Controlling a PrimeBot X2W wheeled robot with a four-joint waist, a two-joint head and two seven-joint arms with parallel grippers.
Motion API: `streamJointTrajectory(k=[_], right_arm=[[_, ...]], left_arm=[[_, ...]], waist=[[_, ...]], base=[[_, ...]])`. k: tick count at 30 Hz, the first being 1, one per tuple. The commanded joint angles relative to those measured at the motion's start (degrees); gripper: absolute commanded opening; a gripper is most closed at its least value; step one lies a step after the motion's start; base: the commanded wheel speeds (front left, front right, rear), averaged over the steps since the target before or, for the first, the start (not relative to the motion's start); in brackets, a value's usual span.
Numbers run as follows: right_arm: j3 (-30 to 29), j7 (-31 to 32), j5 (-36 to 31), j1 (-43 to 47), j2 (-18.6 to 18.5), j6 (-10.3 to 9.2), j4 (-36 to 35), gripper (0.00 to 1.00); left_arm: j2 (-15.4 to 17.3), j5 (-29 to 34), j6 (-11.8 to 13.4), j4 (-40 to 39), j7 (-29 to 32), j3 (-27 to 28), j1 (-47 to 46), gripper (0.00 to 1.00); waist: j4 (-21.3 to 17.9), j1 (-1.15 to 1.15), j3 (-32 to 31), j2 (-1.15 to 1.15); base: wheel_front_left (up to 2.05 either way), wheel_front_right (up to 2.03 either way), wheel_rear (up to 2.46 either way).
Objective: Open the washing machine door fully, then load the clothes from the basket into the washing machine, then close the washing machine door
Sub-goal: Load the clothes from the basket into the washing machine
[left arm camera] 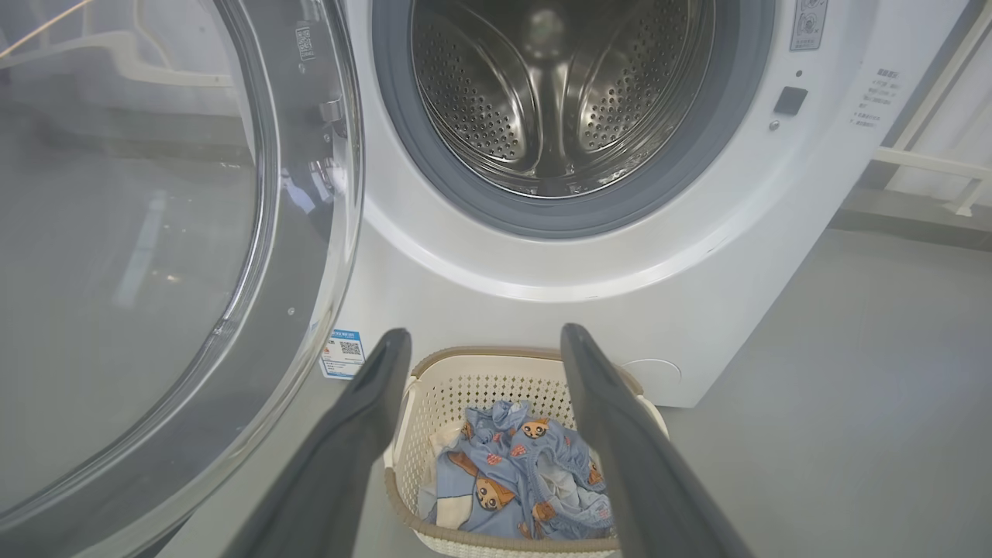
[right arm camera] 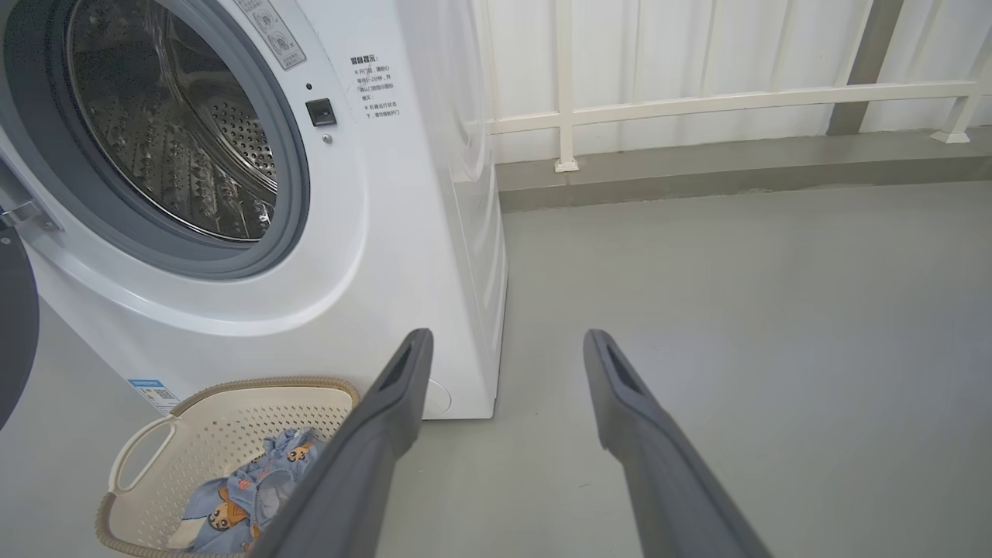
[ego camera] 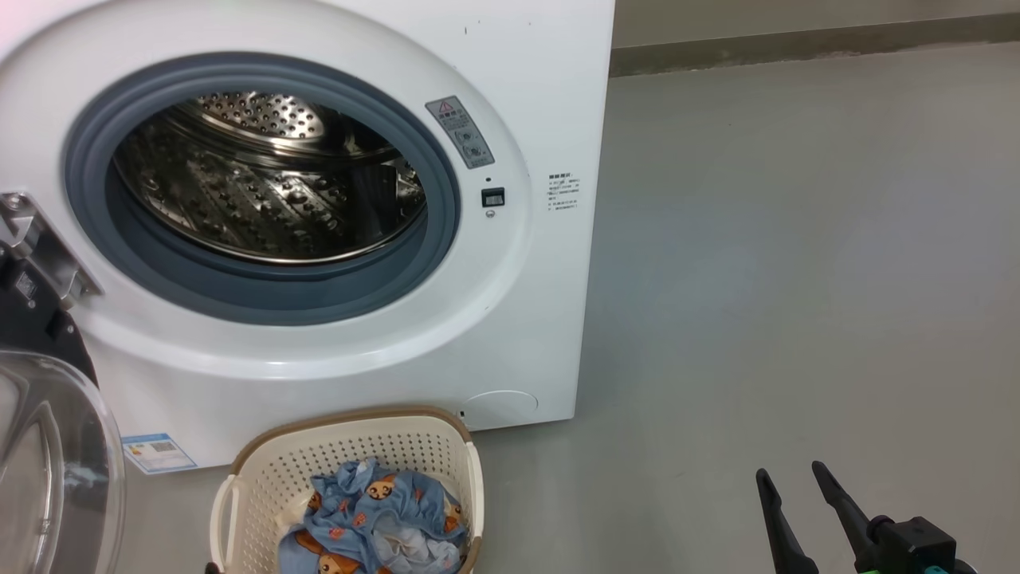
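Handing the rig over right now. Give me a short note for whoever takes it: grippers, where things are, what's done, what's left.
Left gripper: open, empty, aimed at the basket.
Right gripper: open, empty, above the floor right of the machine.
Door: open, standing at the washing machine's left; the drum has nothing in it.
Clothes: in the basket, on the floor before the machine.
Done: door opened.
Left: load the clothes, close the door.

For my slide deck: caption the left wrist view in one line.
Open left hand aimed at the basket of clothes, washing machine door open alongside.
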Motion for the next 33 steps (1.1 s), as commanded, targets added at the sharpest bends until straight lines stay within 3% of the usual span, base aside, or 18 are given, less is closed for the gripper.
streamJointTrajectory(k=[1, 23, 33], right_arm=[[1.24, -0.69, 0.18, -1.39, -0.4, 0.09, -1.36, 1.0], [1.62, -0.69, 0.16, -1.81, -0.41, 0.09, -1.41, 1.0], [2.02, -0.69, 0.01, -3.41, -0.46, 0.09, -2.56, 1.0]], left_arm=[[0.17, 0.64, 0.37, -0.8, -0.52, 1.73, -2.22, 1.0], [0.17, 0.75, -1.03, -0.01, -0.52, 0.51, -3.08, 1.0], [0.17, 2.33, -1.9, 6.64, -0.52, -2.7, -8.26, 1.0]], waist=[[0.07, 0.0, -0.01, 0.0], [-0.44, 0.0, 0.83, 0.0], [-2.01, 0.0, 6.37, 0.0]], base=[[0.24, -0.24, 0.0], [0.0, 0.0, 0.0], [0.0, 0.0, 0.0]])
